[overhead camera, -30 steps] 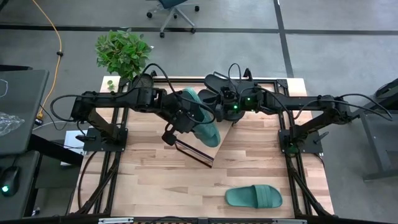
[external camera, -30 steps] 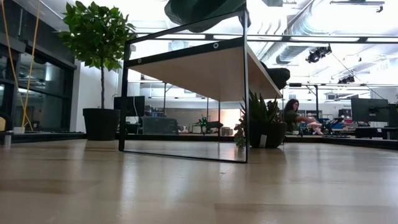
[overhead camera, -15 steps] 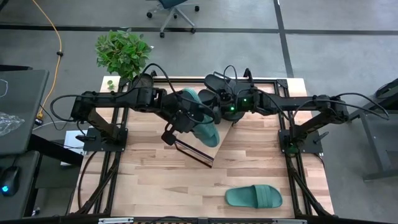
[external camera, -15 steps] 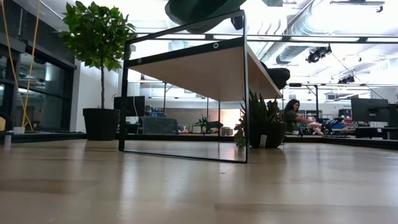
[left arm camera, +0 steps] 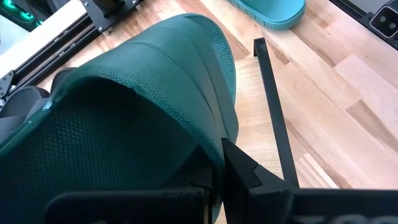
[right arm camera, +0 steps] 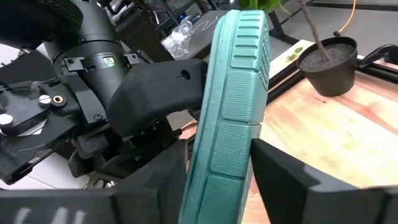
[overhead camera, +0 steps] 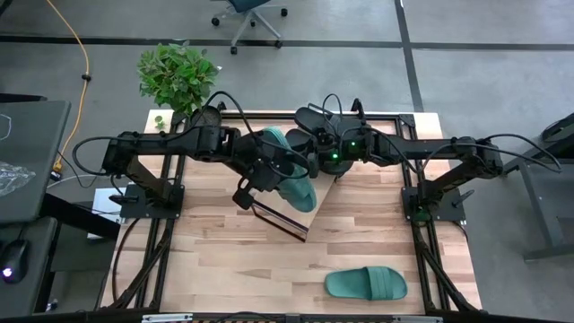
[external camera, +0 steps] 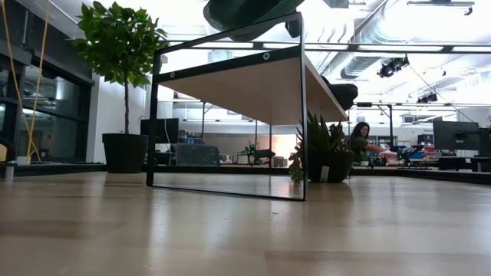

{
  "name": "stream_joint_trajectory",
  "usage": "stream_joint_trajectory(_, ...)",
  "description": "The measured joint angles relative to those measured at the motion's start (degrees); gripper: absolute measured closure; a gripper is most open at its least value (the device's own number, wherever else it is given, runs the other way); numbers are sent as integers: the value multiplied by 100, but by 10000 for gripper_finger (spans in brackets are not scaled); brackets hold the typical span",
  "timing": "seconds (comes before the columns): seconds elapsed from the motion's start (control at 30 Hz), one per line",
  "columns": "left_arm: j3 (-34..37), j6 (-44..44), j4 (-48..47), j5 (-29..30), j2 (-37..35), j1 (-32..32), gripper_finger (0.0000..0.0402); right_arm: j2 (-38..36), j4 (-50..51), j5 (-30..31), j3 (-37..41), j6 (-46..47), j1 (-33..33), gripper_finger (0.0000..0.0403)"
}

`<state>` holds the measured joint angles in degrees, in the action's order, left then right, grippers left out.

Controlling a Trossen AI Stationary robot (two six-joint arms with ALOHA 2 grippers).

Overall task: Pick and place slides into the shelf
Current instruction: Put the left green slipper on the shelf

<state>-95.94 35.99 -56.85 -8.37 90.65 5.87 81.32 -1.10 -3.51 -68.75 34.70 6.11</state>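
One teal slide [overhead camera: 294, 179] is up over the slanted shelf [overhead camera: 325, 201], and both grippers are at it. My left gripper [overhead camera: 269, 172] comes from the table's left and is shut on it. My right gripper [overhead camera: 316, 161] comes from the right, with a finger on each side of the sole [right arm camera: 230, 124]. In the low view the slide [external camera: 245, 11] shows above the shelf's top edge [external camera: 230, 84]; whether it rests there I cannot tell. A second teal slide [overhead camera: 366, 283] lies flat on the table near the near edge. Black slides [overhead camera: 314, 119] lie at the shelf's far side. My left gripper holds the teal slide at its wide strap [left arm camera: 155, 106]. One dark finger [left arm camera: 239, 167] lies against the strap's outer side; the other finger shows inside the strap's opening. My right gripper pinches the slide's sole edge [right arm camera: 227, 162] between its two fingers [right arm camera: 277, 171], level from the table's right. The slide stands on edge with its tread toward the camera.
A potted plant [overhead camera: 177, 76] stands at the table's far left corner. The shelf's thin dark frame [overhead camera: 282, 220] juts toward the near side. Bare wood lies between the shelf and the second teal slide. A person [external camera: 359, 142] sits far off in the room.
My right gripper has stayed at the teal slide and closed a little. My left gripper and the slide have kept their place.
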Motion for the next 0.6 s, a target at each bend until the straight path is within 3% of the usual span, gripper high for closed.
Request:
stream_joint_trajectory(0.3,0,-168,8,48,0,12,394,0,1,4,0,0,0,318)
stream_joint_trajectory(0.6,-4,-380,41,170,-1,11,305,0,281,190,6,-23,-1,334)
